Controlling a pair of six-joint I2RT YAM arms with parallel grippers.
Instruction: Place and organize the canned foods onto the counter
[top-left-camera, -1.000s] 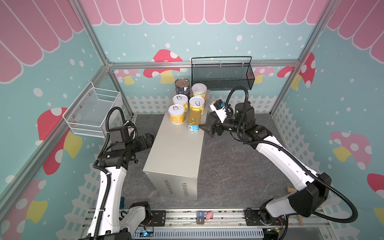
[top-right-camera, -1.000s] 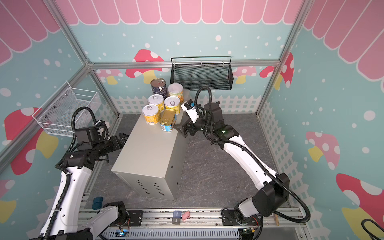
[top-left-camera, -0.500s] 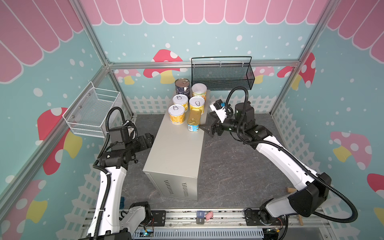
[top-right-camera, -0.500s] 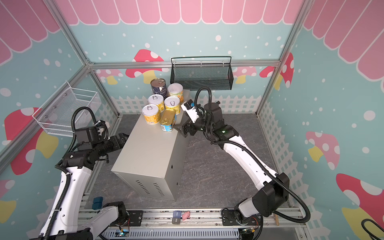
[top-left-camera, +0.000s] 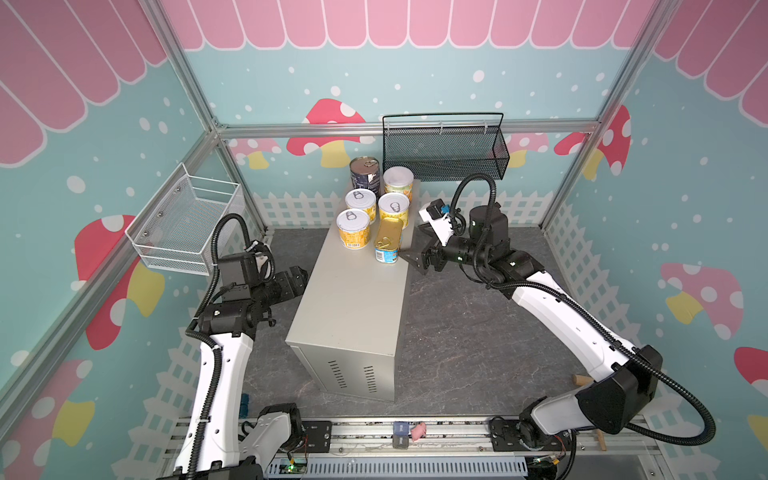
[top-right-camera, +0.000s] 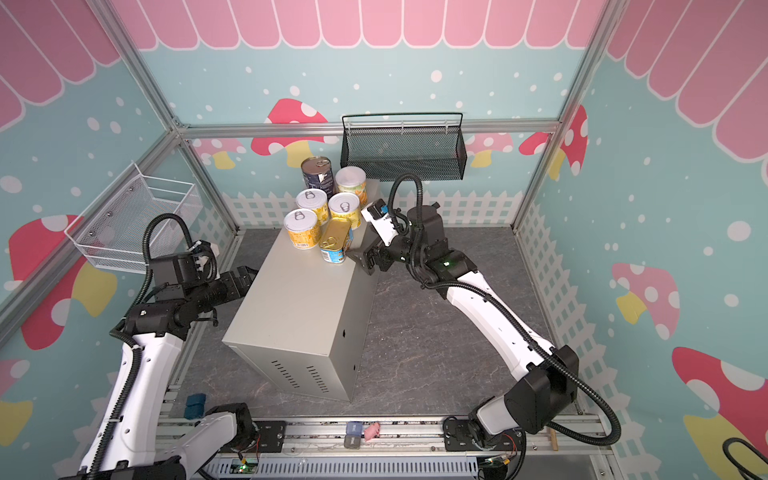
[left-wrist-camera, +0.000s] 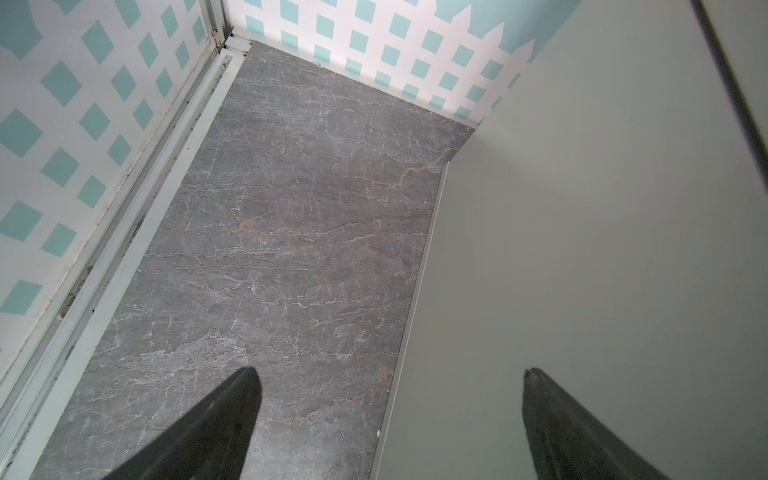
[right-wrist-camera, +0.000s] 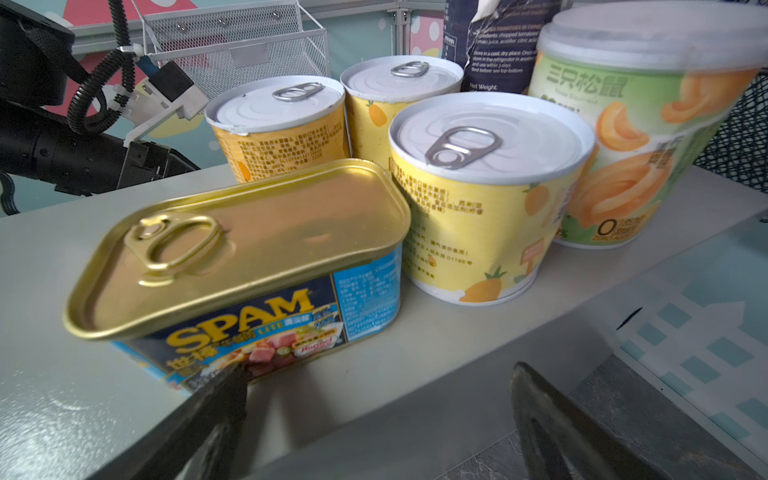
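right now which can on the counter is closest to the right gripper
The SPAM tin: the only rectangular, gold-topped one, right beside the open right gripper. The others are round and stand farther from it.

- Black wire-mesh rectangular basket (top-left-camera: 444, 153), hung on the back wall.
- White wire basket with mesh sides (top-left-camera: 187, 226), fixed to the left wall.
- Dark grey marble-patterned floor sheet (top-left-camera: 469, 332).
- Teal wall panels (top-left-camera: 415, 75) printed with red mushrooms, pink scallops and a white picket fence.
- Silver front rail (top-left-camera: 457, 434), bearing a small pink object (top-left-camera: 419, 430) just beside a small dark block (top-left-camera: 400, 428).
- Small blue block (top-right-camera: 195, 405), at the floor's front-left edge.
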